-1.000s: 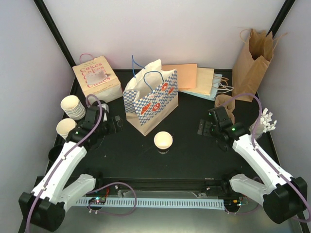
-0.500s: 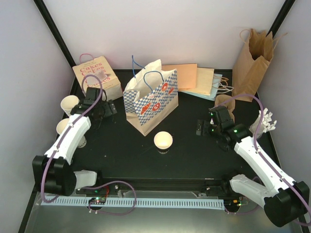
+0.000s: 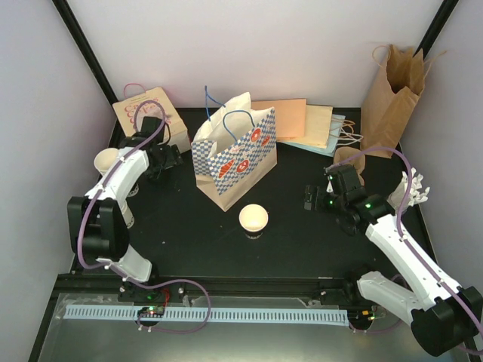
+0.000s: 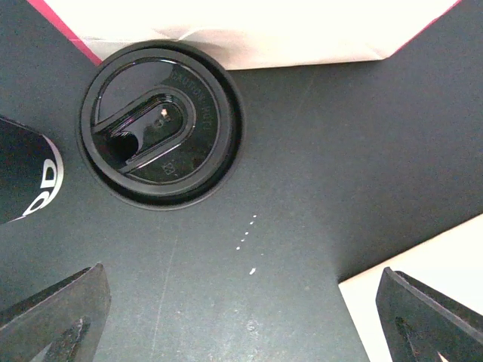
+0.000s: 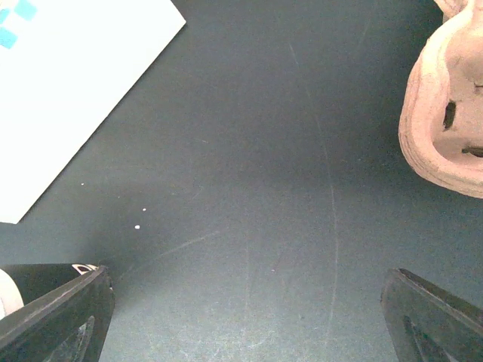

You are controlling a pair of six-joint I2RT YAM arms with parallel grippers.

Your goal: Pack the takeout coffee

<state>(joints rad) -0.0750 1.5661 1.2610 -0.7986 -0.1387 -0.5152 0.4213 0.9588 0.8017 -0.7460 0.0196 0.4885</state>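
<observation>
A cream paper cup [image 3: 253,218] stands upright and uncovered in the middle of the black table. More cream cups [image 3: 106,160] stand at the left edge, partly behind my left arm. A round black lid [image 4: 161,124] lies flat on the table, just in front of the pink-edged cake box [image 4: 264,30]. My left gripper [image 3: 167,157] hovers over that spot, open and empty [image 4: 241,328], with the lid ahead of its fingertips. My right gripper [image 3: 311,197] is open right of the middle cup, with only bare table between its fingers [image 5: 245,324].
A blue-checkered paper bag [image 3: 235,156] stands open behind the middle cup, and its white side shows in the right wrist view [image 5: 75,90]. The "Cakes" box [image 3: 151,115] is back left. Flat bags [image 3: 306,124] and a tall brown bag [image 3: 394,96] are back right. A crumpled brown piece [image 5: 445,113] lies near my right gripper.
My left arm has swung from beside the cups toward the back, up to the cake box. The right gripper has shifted only slightly.
</observation>
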